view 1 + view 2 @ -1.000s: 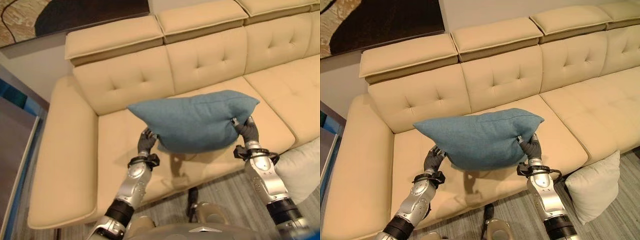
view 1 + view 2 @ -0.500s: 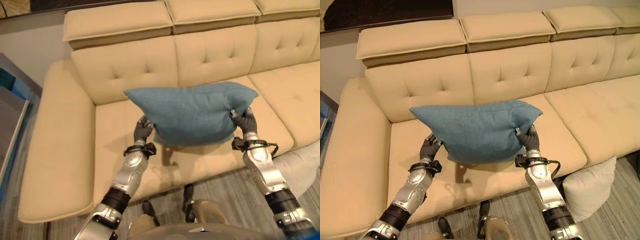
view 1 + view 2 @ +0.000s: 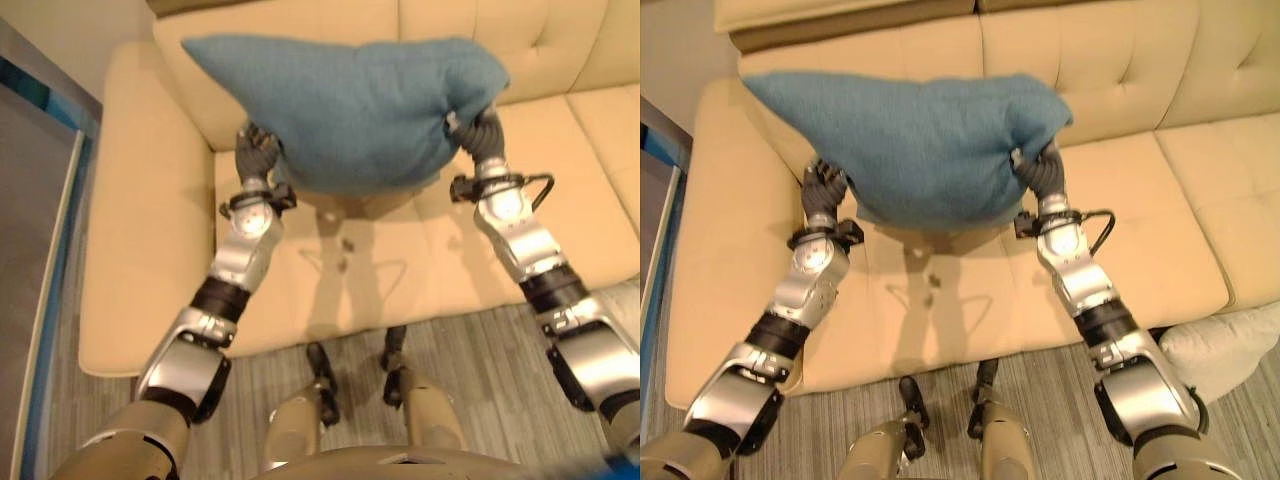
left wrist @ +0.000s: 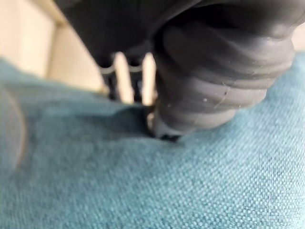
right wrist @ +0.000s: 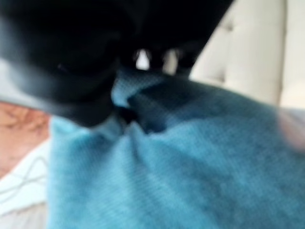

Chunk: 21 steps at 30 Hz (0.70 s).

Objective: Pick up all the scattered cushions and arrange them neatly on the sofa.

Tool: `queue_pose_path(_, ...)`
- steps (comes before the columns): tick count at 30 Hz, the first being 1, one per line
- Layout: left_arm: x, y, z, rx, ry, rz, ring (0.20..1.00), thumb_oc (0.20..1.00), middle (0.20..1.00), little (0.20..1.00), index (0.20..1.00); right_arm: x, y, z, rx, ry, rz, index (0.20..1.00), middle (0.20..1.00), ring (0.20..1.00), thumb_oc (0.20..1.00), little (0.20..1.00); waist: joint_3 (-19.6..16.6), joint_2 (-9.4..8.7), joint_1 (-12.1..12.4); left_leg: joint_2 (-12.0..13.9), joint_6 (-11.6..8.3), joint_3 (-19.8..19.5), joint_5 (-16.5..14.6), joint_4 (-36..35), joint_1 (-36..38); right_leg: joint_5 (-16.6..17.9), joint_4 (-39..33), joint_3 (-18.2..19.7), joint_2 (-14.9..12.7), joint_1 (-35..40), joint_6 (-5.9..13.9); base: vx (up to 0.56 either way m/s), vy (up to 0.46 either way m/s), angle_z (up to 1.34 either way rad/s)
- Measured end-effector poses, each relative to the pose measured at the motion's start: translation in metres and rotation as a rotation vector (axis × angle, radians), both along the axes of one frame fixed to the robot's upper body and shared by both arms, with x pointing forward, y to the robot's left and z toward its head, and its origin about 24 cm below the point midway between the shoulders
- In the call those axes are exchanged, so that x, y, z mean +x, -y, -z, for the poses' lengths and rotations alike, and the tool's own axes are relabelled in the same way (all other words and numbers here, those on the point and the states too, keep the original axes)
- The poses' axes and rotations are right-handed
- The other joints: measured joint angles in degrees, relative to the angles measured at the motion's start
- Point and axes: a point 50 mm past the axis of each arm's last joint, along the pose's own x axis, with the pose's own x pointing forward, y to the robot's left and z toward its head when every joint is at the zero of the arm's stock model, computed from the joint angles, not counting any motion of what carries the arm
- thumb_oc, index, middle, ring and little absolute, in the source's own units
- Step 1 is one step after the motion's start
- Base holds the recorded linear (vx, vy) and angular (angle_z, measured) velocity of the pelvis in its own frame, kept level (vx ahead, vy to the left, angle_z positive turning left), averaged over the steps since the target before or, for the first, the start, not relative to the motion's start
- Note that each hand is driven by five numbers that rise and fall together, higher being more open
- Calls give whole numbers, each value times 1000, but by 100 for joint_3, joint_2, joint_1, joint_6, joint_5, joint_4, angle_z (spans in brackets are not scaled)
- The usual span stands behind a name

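Cream sofa filled the frame, grey plank floor below. I had the blue cushion held up off the seat, in front of the backrest at the sofa's left end, probably to prop it there. Left robot hand and right robot hand each clamped a lower corner, keeping it level. White cushion on the floor, not yet collected.

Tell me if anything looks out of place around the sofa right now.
Yes: a white cushion sits on the floor by the sofa's front edge, on the robot's right. The blue cushion is held above the seat by the left hand and right hand.
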Motion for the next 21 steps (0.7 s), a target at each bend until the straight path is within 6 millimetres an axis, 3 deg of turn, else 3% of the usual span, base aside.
queue_pose_path(7,9,10,-26,20,54,4,200,200,200,200,200,7,10,-34,-41,65,51,200,200,200,200,200,264,67,85,8,-22,-140,25,-8,-380,52,-94,-45,23,-292,-75,-34,-21,6)
queue_pose_path(16,9,13,-24,18,47,6,200,200,200,200,200,10,10,-38,-56,63,67,200,200,200,200,200,450,80,119,9,-26,-297,28,123,-618,68,-86,1,-13,-403,-100,-16,-5,7)
queue_pose_path(21,15,17,-28,37,38,-8,200,200,200,200,200,19,10,-51,-79,63,99,200,200,200,200,200,529,43,122,-13,-26,-418,28,201,-749,68,-67,-4,-53,-475,-99,1,-12,6)
